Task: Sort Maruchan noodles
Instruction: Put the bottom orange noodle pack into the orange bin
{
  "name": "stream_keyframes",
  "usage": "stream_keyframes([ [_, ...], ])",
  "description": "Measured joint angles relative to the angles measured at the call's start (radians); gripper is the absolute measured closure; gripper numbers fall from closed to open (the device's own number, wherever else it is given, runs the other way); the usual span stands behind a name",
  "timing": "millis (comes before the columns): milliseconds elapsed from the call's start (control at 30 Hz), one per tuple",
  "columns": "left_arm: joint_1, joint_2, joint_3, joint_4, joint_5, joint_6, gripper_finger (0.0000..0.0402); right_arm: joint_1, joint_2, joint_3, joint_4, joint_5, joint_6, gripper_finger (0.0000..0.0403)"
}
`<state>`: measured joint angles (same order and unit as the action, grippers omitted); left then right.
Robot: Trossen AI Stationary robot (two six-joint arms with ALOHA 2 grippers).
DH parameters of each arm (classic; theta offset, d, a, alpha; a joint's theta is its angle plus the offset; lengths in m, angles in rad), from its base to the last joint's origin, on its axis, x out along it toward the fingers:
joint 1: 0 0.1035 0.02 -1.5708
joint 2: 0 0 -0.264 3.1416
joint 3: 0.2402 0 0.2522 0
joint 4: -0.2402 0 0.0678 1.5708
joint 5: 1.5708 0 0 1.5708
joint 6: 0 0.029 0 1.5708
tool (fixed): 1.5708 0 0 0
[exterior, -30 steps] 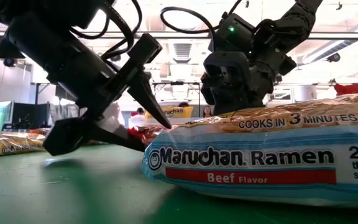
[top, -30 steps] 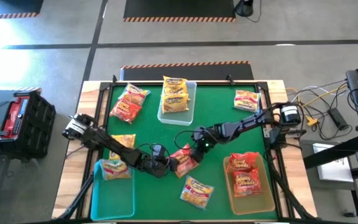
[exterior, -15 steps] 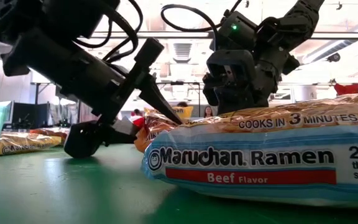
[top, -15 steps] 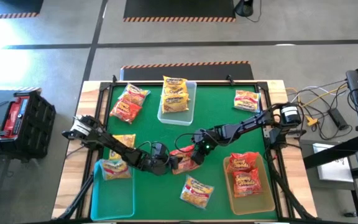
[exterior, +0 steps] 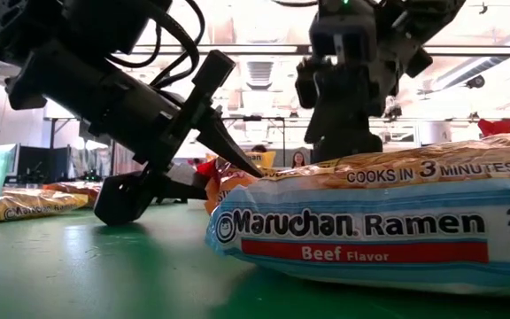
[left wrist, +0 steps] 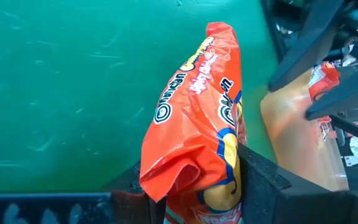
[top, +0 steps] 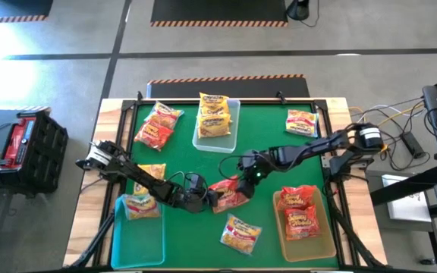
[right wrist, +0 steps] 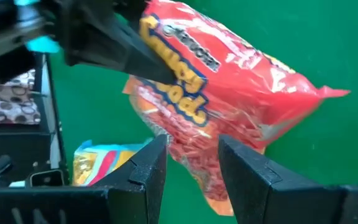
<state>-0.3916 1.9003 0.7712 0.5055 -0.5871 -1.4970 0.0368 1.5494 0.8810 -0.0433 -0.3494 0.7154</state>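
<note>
A red noodle packet (top: 230,193) lies mid-table, tipped up on one long edge. My left gripper (top: 207,199) reaches in from the table's left and is shut on it, its fingers on either side of the packet (left wrist: 194,130). My right gripper (top: 247,180) hangs open just above and to the right of the packet (right wrist: 229,68), with nothing between its fingers (right wrist: 241,168). A yellow and pale-blue beef packet (exterior: 370,221) lies flat near the table's front edge (top: 241,233). My left gripper pinches the red packet's near end (left wrist: 219,180) between its two fingers, coming in low from the table's left and slanting down. One finger (left wrist: 253,177) presses the packet's printed face; the packet covers the other. The packet stands tilted on edge, its far end on the green mat.
A clear bin (top: 234,129) at the back holds yellow packets. A teal bin (top: 139,239) sits near left and an amber bin (top: 317,243) with red packets near right. Loose packets lie at the far left (top: 158,125), the far right (top: 300,121) and under my left arm (top: 152,173).
My left gripper has tipped a little and taken the red packet between its fingers; the packet has gone from lying flat to standing on edge. My right gripper has risen clear of the packet.
</note>
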Motion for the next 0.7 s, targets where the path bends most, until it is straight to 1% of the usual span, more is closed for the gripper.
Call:
stream_keyframes([
  [133,0.000,-0.001,0.000,0.004,0.005,0.044,0.0274,0.000,-0.037,-0.001,-0.002,-0.001,-0.025,0.0268],
  [367,0.003,-0.001,-0.013,0.058,0.022,0.192,0.0275,-0.006,-0.047,-0.001,-0.026,0.019,-0.019,0.0268],
  [433,0.006,-0.001,-0.017,0.072,0.037,0.219,0.0276,-0.007,-0.046,0.003,-0.059,0.045,-0.018,0.0268],
  [533,0.009,-0.001,-0.023,0.092,0.055,0.259,0.0276,-0.009,-0.045,0.021,-0.119,0.054,-0.016,0.0268],
  [633,0.011,-0.001,-0.029,0.121,0.066,0.339,0.0276,-0.009,-0.044,0.042,-0.153,0.054,-0.018,0.0268],
  [700,0.019,-0.001,-0.033,0.139,0.099,0.401,0.0276,-0.009,-0.047,0.065,-0.160,0.054,-0.029,0.0268],
])
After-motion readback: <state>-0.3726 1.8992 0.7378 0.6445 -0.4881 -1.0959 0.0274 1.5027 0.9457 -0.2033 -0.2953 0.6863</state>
